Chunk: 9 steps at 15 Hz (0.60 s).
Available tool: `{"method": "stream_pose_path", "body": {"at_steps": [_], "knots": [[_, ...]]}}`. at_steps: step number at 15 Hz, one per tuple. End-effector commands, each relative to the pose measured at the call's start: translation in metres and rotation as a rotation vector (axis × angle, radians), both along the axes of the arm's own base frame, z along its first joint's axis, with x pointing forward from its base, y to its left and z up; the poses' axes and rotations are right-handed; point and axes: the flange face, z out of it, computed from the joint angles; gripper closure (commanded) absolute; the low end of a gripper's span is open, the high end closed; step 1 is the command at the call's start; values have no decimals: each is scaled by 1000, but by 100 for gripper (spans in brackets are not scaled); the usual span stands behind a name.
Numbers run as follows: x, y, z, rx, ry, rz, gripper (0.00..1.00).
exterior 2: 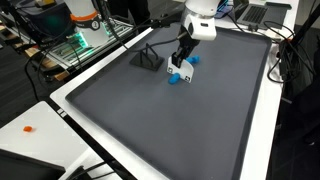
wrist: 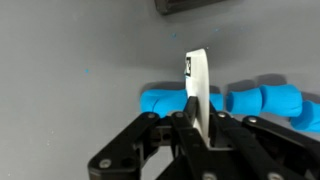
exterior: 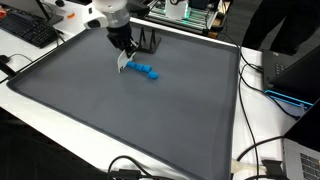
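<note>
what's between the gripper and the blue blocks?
A thin white card, clamped in the gripper, sticks out over the blue blocks; clearest in the wrist view. Contact unclear.

In an exterior view, a black stand (exterior: 147,41) sits at 12 o'clock on the grey surface (exterior: 120,120). A keyboard (exterior: 28,30) lies at 10 o'clock, and cables (exterior: 258,152) at 4 o'clock.

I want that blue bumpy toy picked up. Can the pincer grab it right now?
Probably not yet. The pincer is right by the blue segmented toy, but its jaws are shut on a white card, so they cannot close on the toy.
</note>
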Motion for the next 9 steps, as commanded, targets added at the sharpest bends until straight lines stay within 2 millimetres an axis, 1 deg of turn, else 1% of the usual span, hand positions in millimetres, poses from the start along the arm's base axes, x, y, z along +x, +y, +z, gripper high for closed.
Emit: {"method": "stream_pose_path", "body": {"at_steps": [1, 9], "knots": [[-11, 4, -7, 40, 26, 4, 98], [-14, 6, -1, 57, 25, -1, 98]]}}
